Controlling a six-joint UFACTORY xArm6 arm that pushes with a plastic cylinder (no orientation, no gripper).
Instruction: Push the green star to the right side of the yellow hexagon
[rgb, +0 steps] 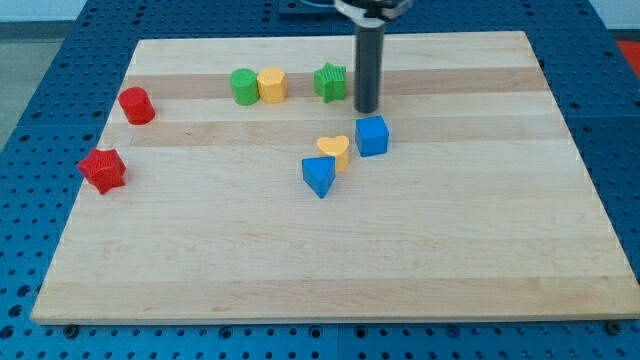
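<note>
The green star (331, 82) sits near the view's top, centre. The yellow hexagon (271, 85) lies to its left, with a gap between them. A green cylinder (243, 86) touches the hexagon's left side. My tip (367, 109) is just right of the green star and slightly lower, very close to it; I cannot tell if it touches. The rod rises from there to the view's top edge.
A blue cube (372, 135) lies just below my tip. A yellow heart (335, 151) and a blue triangular block (319, 175) sit lower left of it. A red cylinder (136, 105) and a red star (102, 169) lie at the view's left. The wooden board (480, 250) fills most of the view.
</note>
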